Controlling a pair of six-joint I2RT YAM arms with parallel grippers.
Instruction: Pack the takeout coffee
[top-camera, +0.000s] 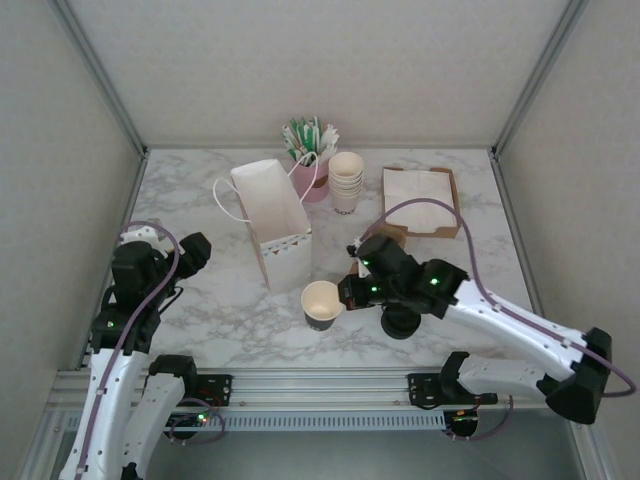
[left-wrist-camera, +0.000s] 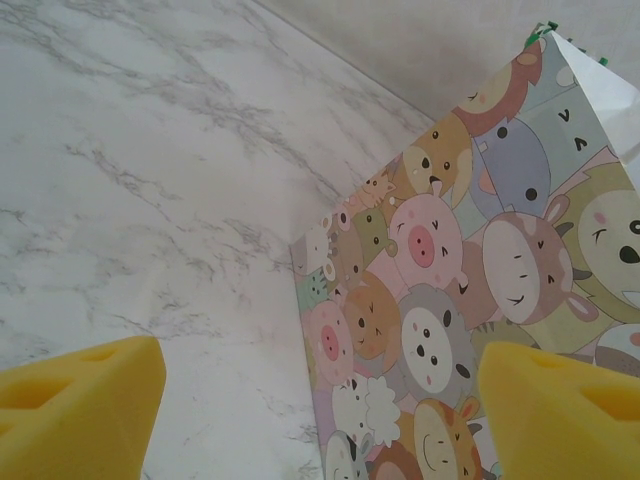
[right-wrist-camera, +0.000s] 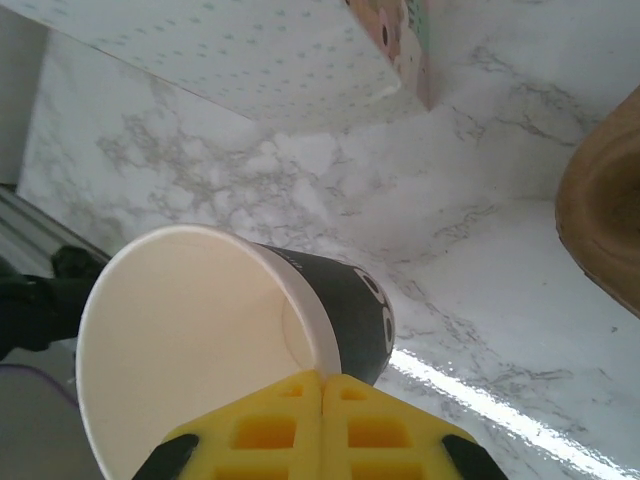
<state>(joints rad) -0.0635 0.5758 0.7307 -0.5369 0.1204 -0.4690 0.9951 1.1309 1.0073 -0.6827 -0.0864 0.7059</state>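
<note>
Takeout coffee cup (top-camera: 322, 303): one paper cup, no lid fitted, mouth open and facing up. The interior is cream and the outer wall dark with small white print. It lies front-centre of the bench (top-camera: 220, 310), near the paper bag (top-camera: 275, 225) at its 5 o'clock. Base contact cannot be confirmed. At its 3 o'clock the rim wall is pinched by the jaws of the right gripper (right-wrist-camera: 322, 385).

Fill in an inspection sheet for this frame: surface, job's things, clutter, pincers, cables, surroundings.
Surface: marble table.
Job's things: lidless dark cup; open paper bag standing behind it.
Clutter: stack of cups, pink pot of sticks, napkin box.
Pincers: right pincer shut on the cup's rim; left pincer open, facing the bag.
Cables: purple cable along each arm.
Surroundings: pale walls, metal frame.
</note>
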